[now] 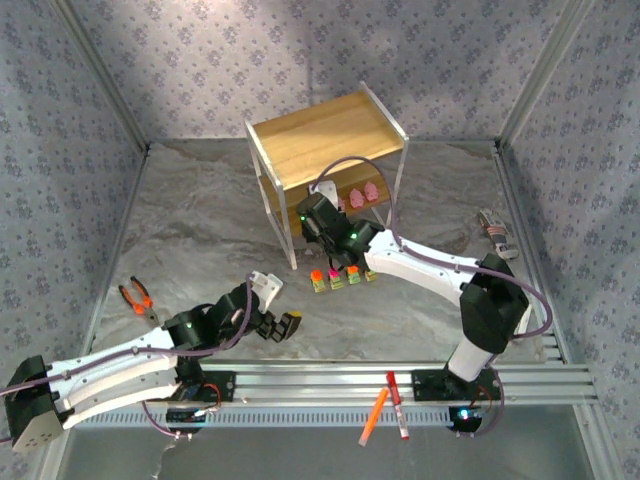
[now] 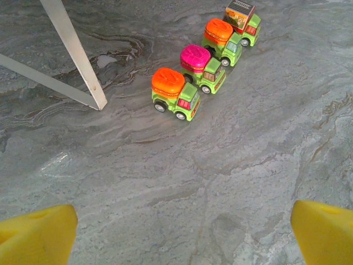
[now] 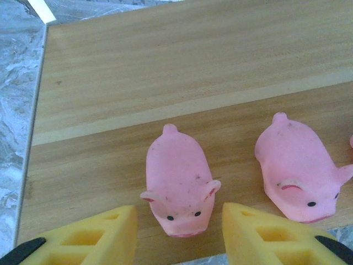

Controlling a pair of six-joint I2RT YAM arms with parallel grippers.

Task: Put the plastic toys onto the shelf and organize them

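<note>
Now my right jaws [image 3: 179, 212] stand parted astride the small pink plastic pig [image 3: 176, 171], lying lengthwise up-frame, snout nearest me, on the wooden shelf [image 3: 165, 66].

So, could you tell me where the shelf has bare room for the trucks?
The top board of the shelf is bare. On the lower board, free wood lies behind the pigs and between the end pig and the side edge. Its front edge is crowded: pigs and right pincer.
</note>
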